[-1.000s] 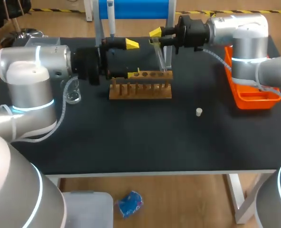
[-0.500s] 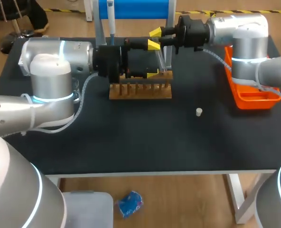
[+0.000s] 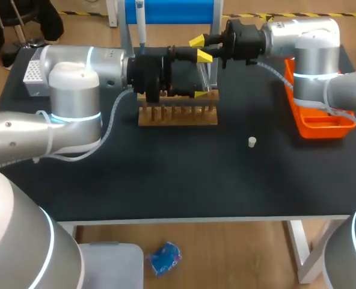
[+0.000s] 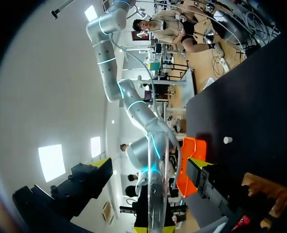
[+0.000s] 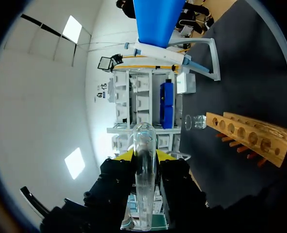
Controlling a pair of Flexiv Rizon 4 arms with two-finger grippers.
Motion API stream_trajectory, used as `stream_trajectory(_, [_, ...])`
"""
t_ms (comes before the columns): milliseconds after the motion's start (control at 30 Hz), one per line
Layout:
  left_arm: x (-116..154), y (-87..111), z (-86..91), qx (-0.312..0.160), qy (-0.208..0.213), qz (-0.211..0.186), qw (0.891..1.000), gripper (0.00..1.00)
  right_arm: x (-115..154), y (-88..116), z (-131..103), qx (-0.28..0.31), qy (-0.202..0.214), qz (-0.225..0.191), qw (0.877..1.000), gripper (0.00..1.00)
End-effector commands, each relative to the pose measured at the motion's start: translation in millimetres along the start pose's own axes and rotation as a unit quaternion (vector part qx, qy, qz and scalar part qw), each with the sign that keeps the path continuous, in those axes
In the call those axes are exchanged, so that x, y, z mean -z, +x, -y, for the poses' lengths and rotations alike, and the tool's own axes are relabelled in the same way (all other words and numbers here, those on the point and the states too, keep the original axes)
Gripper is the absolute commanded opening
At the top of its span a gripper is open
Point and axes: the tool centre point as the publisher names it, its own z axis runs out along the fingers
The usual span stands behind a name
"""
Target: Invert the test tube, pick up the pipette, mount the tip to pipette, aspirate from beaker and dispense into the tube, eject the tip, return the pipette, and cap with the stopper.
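Black tabletop fills most of the frame seen from above, with a wooden rack in the upper middle, a small white stopper lying alone to its lower right, and an orange bin at the right edge. The pipette hangs on its stand at the top, untouched. Just above the rack's right end, the right gripper is clamped on the glass test tube, one finger on each side, holding it in the air. The left gripper stands with its fingers spread wide, the tube between them; its own camera shows a gap on both sides, so it has hold of nothing. This looks like a hand-over for turning the tube. The main risk is timing: if the right gripper lets go before the left has a firm grip, the tube would likely drop onto the rack or the table. An off-centre close could also push the glass sideways against the right fingers, and the two sets of yellow tips are near enough to knock together. Compared with a second ago, the left arm has swung across from the left of the rack until its open fingers bracket the tube, and it now covers the spot where the beaker showed from above. The right arm, rack and stopper have not shifted.
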Motion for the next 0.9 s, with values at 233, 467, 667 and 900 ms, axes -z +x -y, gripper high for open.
stream_trajectory(233, [-2.4, -0.9, -4.6, -0.001, 0.007, 0.0, 1.0, 0.49, 0.1, 1.2, 0.6, 0.0, -0.001, 0.002, 1.0, 0.0])
stream_trajectory(467, [-5.0, -0.6, -4.8, 0.001, 0.007, -0.003, 1.0, 0.42, 0.1, 1.2, 0.6, 0.0, -0.001, 0.002, 1.0, 0.0])
stream_trajectory(667, [-6.8, -1.0, -4.4, 0.0, 0.01, -0.009, 1.0, 0.17, 0.1, 1.2, 0.6, 0.0, -0.001, 0.002, 1.0, 0.0])
stream_trajectory(900, [-6.8, -1.4, -3.4, 0.0, 0.01, -0.007, 1.0, 0.0, 0.1, 1.2, 0.6, 0.0, -0.001, 0.002, 1.0, 0.0])
